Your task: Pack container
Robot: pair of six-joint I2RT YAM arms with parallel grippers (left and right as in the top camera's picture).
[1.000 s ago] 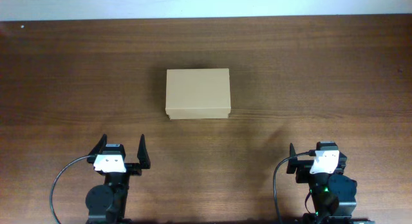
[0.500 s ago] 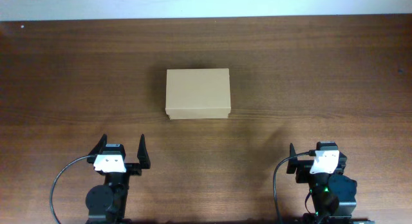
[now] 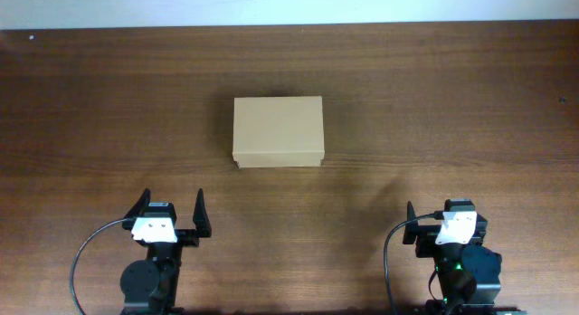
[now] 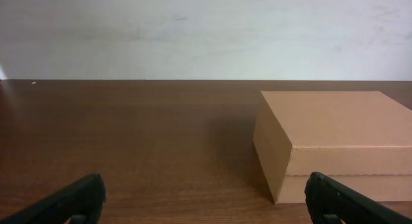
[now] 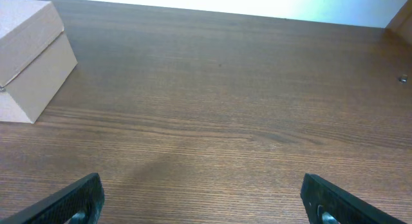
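The container (image 3: pixel 278 131) is a plain tan cardboard box with its lid closed, standing at the middle of the brown wooden table. It shows at the right in the left wrist view (image 4: pixel 335 143) and at the upper left in the right wrist view (image 5: pixel 29 53). My left gripper (image 3: pixel 172 211) is open and empty near the front edge, left of the box; its fingers frame bare table (image 4: pixel 206 201). My right gripper (image 3: pixel 443 217) rests at the front right, open and empty (image 5: pixel 203 201). No tape rolls are in view.
A white wall (image 4: pixel 206 31) runs along the table's far edge. A small screw or dot (image 5: pixel 402 79) lies on the table at the far right.
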